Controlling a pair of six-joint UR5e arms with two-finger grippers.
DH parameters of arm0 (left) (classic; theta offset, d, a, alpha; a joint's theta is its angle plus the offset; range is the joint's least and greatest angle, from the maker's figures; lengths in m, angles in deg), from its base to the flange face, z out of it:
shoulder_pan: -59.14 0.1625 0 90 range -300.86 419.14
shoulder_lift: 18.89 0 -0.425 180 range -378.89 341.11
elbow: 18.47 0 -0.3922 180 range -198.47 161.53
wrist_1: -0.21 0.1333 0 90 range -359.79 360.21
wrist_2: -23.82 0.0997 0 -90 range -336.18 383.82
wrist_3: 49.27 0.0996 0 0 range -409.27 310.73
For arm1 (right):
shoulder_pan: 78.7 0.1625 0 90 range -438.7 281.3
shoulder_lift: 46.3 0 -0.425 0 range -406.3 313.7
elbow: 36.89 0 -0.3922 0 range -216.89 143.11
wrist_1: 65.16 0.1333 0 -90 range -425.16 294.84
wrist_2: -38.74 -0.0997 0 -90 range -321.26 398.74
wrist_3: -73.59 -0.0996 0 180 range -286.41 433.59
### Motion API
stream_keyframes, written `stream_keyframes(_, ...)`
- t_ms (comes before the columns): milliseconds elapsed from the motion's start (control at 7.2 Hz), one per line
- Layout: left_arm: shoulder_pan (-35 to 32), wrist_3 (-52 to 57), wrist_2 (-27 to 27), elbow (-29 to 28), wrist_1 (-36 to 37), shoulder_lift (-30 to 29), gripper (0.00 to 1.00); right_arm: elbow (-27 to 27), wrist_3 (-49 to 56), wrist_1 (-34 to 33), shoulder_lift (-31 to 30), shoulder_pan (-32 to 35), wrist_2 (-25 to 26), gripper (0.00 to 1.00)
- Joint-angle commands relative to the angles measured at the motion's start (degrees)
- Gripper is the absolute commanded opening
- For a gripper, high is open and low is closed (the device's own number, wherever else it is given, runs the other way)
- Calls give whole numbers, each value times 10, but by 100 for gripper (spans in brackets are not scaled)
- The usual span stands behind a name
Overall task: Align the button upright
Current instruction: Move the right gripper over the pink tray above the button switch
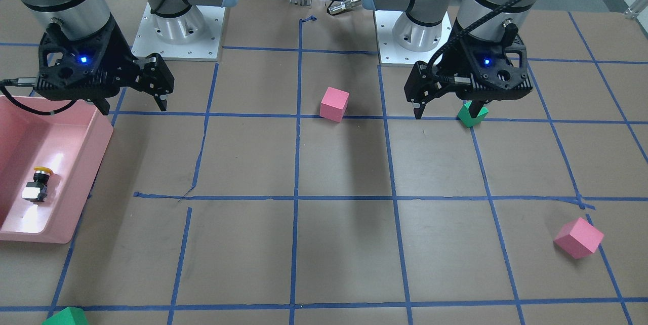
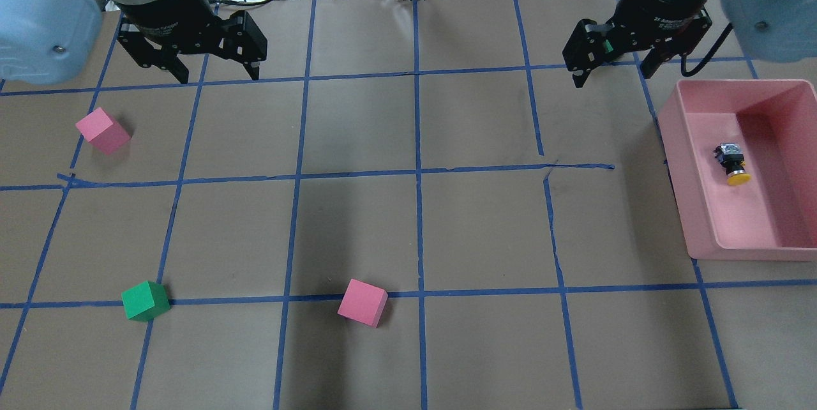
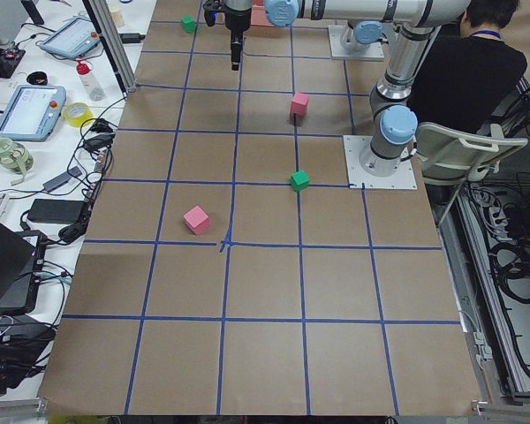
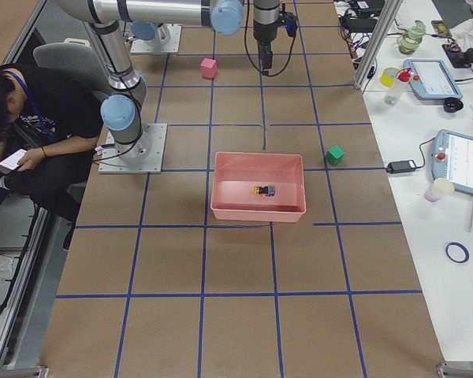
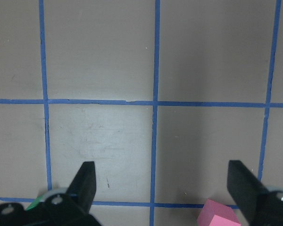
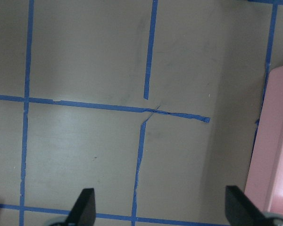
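Note:
The button (image 2: 733, 164) lies on its side on the floor of the pink tray (image 2: 676, 174), with its yellow cap toward the robot and its silvery base away. It also shows in the front view (image 1: 38, 183) and the right side view (image 4: 263, 190). My right gripper (image 2: 613, 75) is open and empty, hovering over the table to the left of the tray; its wrist view shows the tray's edge (image 6: 273, 141). My left gripper (image 2: 217, 75) is open and empty at the far left, well away from the button.
A pink cube (image 2: 102, 131) sits at the left, a green cube (image 2: 145, 300) at the near left and another pink cube (image 2: 362, 301) near the middle front. A further green cube (image 1: 66, 317) lies beyond the tray. Blue tape lines grid the brown table.

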Motion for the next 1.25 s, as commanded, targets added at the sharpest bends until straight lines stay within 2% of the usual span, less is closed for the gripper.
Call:
stream_keyframes(0,0,0,-1,0,0,0,100,-1,1,-3,5,-1,-1,100)
stream_keyframes(417,0,0,0,0,0,0,100,5,6,0,13,-41,9,100)
stream_keyframes(694,0,0,1,0,0,0,100,11,75,-7,38,-137,10,100)
stream_keyframes(972,0,0,0,0,0,0,100,27,133,-80,76,-210,30,99)
stream_keyframes(1111,0,0,1,0,0,0,100,56,142,-160,100,-237,45,99)
